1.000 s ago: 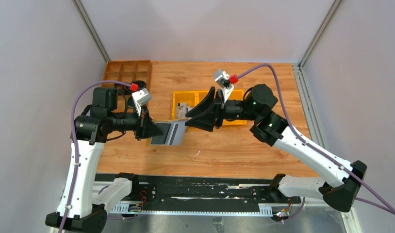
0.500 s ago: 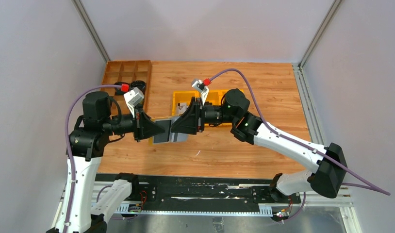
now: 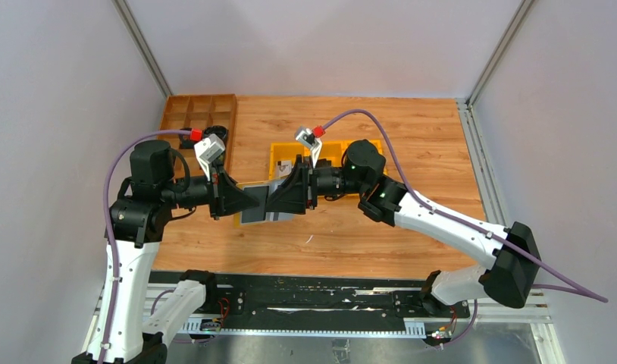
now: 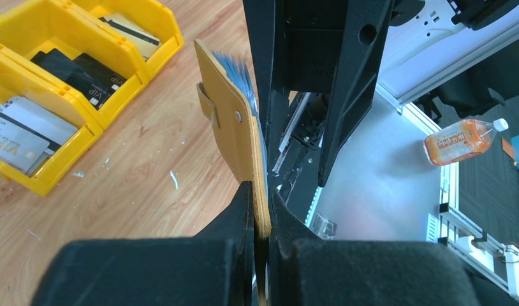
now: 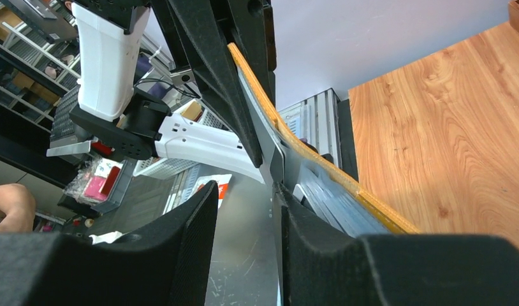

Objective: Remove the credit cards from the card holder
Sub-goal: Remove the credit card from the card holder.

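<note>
The mustard-yellow card holder (image 3: 260,206) hangs open above the table between my two grippers. My left gripper (image 3: 248,202) is shut on its lower edge; in the left wrist view (image 4: 261,193) the holder (image 4: 231,124) stands upright with its snap tab showing. My right gripper (image 3: 275,202) is open at the holder's other side. In the right wrist view (image 5: 245,191) a silvery-grey credit card (image 5: 270,150) sticks out of the grey pleated inside (image 5: 336,207) and lies against my right finger (image 5: 321,255). The left finger (image 5: 180,255) stands apart from it.
Bright yellow bins (image 3: 279,152) sit behind the grippers and hold white and black cards (image 4: 78,70). A wooden compartment tray (image 3: 199,114) stands at the back left. The black base rail (image 3: 305,299) runs along the near edge.
My right arm has moved a little left and down, its open gripper still at the card holder. My left arm shifted slightly, still holding the holder.
</note>
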